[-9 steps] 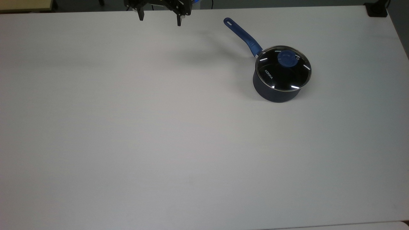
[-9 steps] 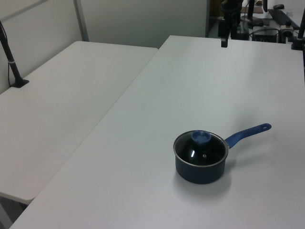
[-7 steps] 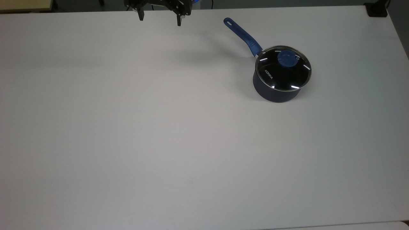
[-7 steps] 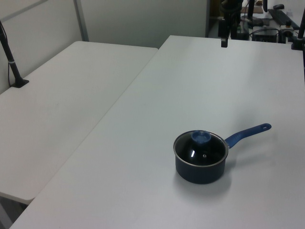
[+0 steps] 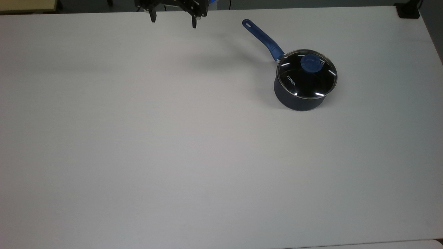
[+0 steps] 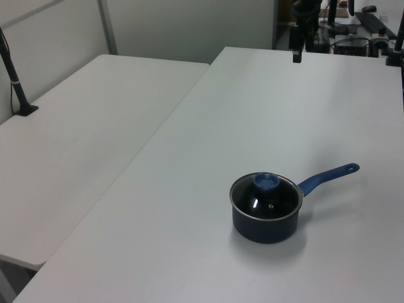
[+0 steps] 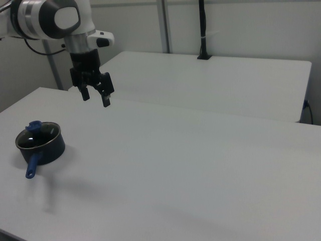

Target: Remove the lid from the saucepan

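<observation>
The dark navy saucepan (image 5: 298, 100) stands on the white table at the top view's right, its long blue handle (image 5: 262, 37) pointing up and left. The glass lid (image 5: 306, 79) with its blue knob (image 5: 310, 63) lies on the pan's rim. The same saucepan (image 6: 265, 225) and lid (image 6: 265, 197) sit low in the left view, and the saucepan (image 7: 42, 146) is at the right view's left. My gripper (image 5: 173, 21) hangs open high over the table's far edge, well to the left of the pan, with nothing between its fingers. It also shows as the gripper (image 7: 95, 98).
The white table (image 5: 173, 138) spreads wide around the pan. A second white table (image 6: 82, 145) adjoins it on the left view's left, with a black post (image 6: 16, 82) clamped at its edge. Cables and equipment (image 6: 366, 31) lie beyond the far edge.
</observation>
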